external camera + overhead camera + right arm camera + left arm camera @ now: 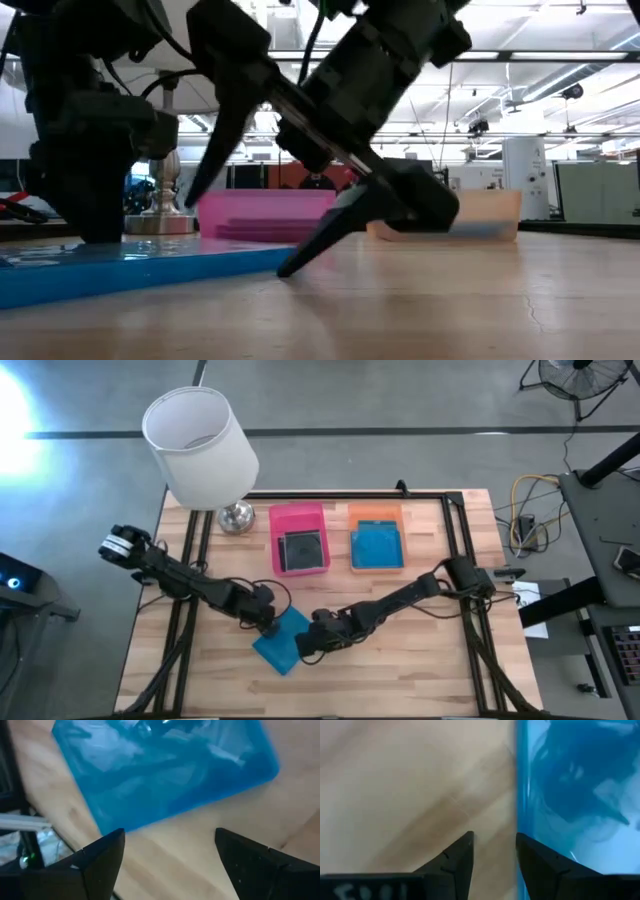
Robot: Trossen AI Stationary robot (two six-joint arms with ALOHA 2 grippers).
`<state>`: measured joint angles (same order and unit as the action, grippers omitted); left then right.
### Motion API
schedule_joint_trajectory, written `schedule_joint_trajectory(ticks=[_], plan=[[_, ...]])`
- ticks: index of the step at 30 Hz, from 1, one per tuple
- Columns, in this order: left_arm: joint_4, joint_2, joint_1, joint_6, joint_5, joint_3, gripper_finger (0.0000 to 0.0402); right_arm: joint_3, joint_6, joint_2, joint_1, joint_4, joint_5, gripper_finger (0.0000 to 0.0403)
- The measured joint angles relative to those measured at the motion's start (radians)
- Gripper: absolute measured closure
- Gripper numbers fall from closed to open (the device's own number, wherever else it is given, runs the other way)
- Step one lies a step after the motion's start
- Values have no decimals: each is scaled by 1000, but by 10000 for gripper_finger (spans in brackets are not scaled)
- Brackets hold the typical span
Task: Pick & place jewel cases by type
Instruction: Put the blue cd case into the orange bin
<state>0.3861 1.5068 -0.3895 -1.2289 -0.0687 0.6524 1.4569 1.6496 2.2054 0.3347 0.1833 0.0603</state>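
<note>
A bright blue jewel case lies flat on the wooden table near its front middle, turned at an angle. My left gripper is open at the case's far-left edge, pointing down, with one finger over the case and the other over bare wood. My right gripper is wide open at the case's right side, low over the table. In the right wrist view the case lies just ahead of my right gripper. Another blue case lies in the orange tray. A dark case lies in the pink tray. My left gripper comes from above and straddles the case's far-left edge. One finger is over the case's top. I cannot tell whether it touches. My right gripper slants down from the table's right. One fingertip is down at the table beside the case's edge. I cannot tell whether it touches.
A pink tray and an orange tray stand side by side at the table's far middle. A lamp with a white shade and a metal foot stands at the far left. A dark frame runs along the table's edges.
</note>
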Motion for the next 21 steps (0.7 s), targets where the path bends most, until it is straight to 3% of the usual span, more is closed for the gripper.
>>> schedule_joint_trajectory(ticks=[9, 18, 21], plan=[[-216, 9, -52, -23, 142, 3, 270, -7, 32, 41, -18, -116, -8, 106], [-215, 9, -75, -8, 118, -12, 271, -16, -295, -79, -34, -199, 1, 115], [-200, 9, -87, -3, 144, -21, 271, -3, -392, -108, -27, -316, -49, 115]])
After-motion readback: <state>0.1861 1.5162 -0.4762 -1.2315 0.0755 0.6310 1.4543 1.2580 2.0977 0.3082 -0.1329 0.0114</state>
